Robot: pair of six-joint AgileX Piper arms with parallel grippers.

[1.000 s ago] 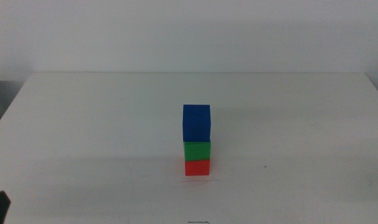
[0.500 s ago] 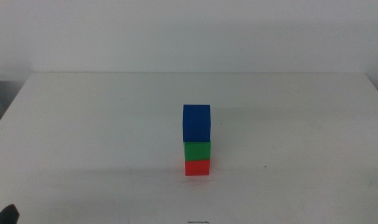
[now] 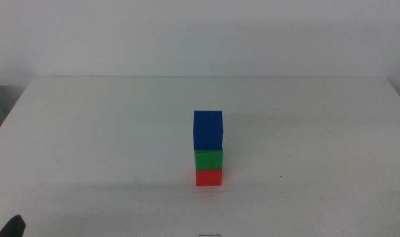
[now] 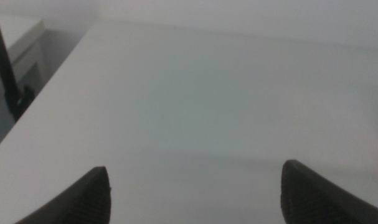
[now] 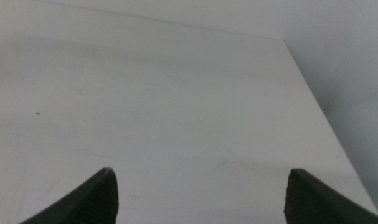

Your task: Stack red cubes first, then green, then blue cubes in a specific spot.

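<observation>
Middle view: a tower stands at the centre of the white table point(image 3: 87, 131), the red cube point(image 3: 208, 177) on the tabletop, the green cube point(image 3: 208, 159) on it, and the blue cube point(image 3: 207, 130) on top, sitting squarely. Nothing stands near it. A dark tip of the left gripper point(image 3: 14, 227) shows in the lower left corner.

Left wrist view: the left gripper point(image 4: 195, 193) hangs with jaws spread wide over bare table; a dark post point(image 4: 5, 68) stands at the upper left.

Right wrist view: the right gripper point(image 5: 198, 193) is likewise spread, empty, near the table's edge.
</observation>
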